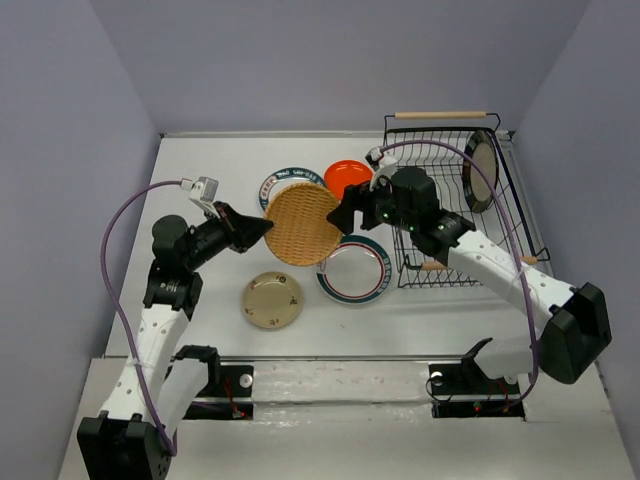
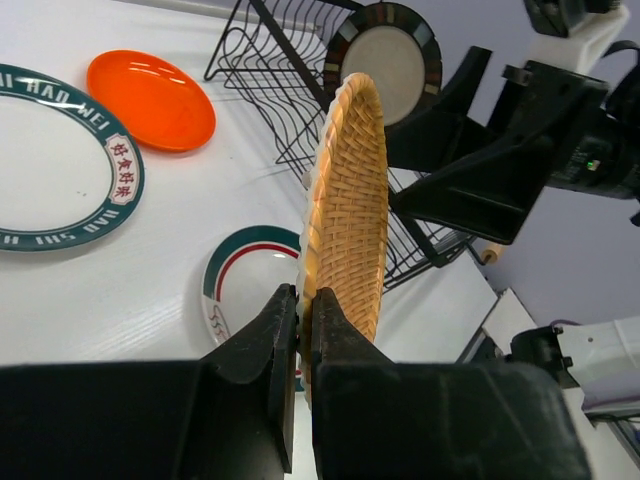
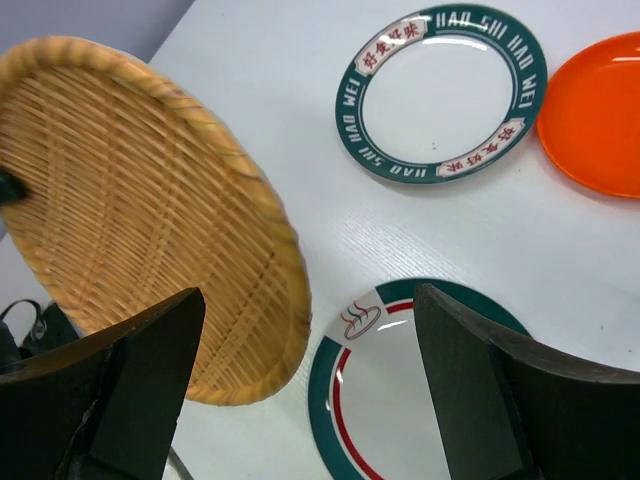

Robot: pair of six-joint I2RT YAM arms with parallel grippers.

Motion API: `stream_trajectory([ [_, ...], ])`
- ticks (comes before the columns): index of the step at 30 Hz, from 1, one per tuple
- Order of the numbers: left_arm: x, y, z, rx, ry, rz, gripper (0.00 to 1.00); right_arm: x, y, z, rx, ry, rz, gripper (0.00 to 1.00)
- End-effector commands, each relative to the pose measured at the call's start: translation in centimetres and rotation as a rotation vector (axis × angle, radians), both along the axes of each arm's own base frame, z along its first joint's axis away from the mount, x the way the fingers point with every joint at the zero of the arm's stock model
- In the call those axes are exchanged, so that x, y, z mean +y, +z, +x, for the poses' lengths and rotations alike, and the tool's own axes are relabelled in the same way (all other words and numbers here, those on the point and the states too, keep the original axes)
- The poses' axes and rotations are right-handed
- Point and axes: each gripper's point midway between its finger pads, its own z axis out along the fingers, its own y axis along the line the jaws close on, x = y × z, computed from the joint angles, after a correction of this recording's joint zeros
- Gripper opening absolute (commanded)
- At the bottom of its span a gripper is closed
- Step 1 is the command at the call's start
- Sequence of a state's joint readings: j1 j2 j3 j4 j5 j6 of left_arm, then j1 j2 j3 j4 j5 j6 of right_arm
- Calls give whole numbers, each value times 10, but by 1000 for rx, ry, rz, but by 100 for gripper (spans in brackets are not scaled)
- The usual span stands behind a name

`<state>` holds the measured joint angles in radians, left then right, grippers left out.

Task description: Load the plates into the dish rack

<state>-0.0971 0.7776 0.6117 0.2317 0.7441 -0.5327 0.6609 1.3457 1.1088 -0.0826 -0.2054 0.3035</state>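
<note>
Grey-violet walls close round a white table (image 1: 400, 320). Above its middle the woven tan plate (image 1: 303, 223) is held off the surface, broad face up and a little tilted. The left gripper (image 1: 266, 229) is clamped on its rim, both fingers pressed against the weave. The right gripper (image 1: 347, 217) is at the opposite rim with its fingers spread wide; I cannot tell if they touch the plate.

Flat on the table lie the white plate with lettered green rim (image 1: 281, 182), the orange-red plate (image 1: 347, 177), the white plate with green and red stripes (image 1: 354, 272) just beside the rack, and the beige plate (image 1: 272, 299) nearer the arm bases. At the far right stands the dish rack (image 1: 440, 135); the cream plate with dark rim (image 1: 482, 170) is upright inside it.
</note>
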Motion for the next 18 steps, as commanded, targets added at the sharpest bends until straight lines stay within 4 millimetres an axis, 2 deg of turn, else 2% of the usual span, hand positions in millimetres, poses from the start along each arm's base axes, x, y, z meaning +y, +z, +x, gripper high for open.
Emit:
stream_trajectory([
  [1, -16, 48, -17, -158, -140, -36, 6, 14, 1, -8, -4, 141, -2, 90],
  [2, -18, 47, -19, -154, -161, -36, 6, 16, 3, -8, -2, 162, 13, 90],
  [4, -21, 45, -20, -146, -183, -37, 6, 29, 10, -20, -5, 263, 68, 88],
  [6, -24, 40, -21, -128, -209, -37, 6, 31, 12, -25, 7, 303, 108, 81],
  [7, -26, 38, -21, -121, -216, -37, 6, 37, 21, -33, -11, 365, 146, 77],
  [8, -27, 36, -21, -117, -221, -35, 6, 37, 24, -35, -13, 391, 165, 61],
  [10, -27, 31, -19, -104, -222, -33, 6, 38, 25, -46, 22, 447, 212, 37],
  [11, -27, 30, -20, -105, -222, -31, 6, 35, 29, -42, 10, 443, 234, 11],
  [12, -27, 29, -19, -103, -219, -30, 8, 33, 30, -39, 20, 432, 246, 7],
  [13, -26, 29, -20, -111, -217, -26, 23, 27, 30, -32, 38, 393, 257, 7],
  [14, -26, 29, -20, -113, -214, -23, 33, 23, 33, -27, 30, 366, 260, 7],
  [15, -25, 29, -20, -120, -204, -17, 55, 14, 35, -17, 27, 318, 263, 7],
  [17, -23, 25, -19, -115, -187, 17, 74, -4, 42, 1, 12, 213, 268, 7],
  [18, -24, 31, -19, -132, -166, 33, 86, -17, 55, 7, -17, 165, 272, 7],
])
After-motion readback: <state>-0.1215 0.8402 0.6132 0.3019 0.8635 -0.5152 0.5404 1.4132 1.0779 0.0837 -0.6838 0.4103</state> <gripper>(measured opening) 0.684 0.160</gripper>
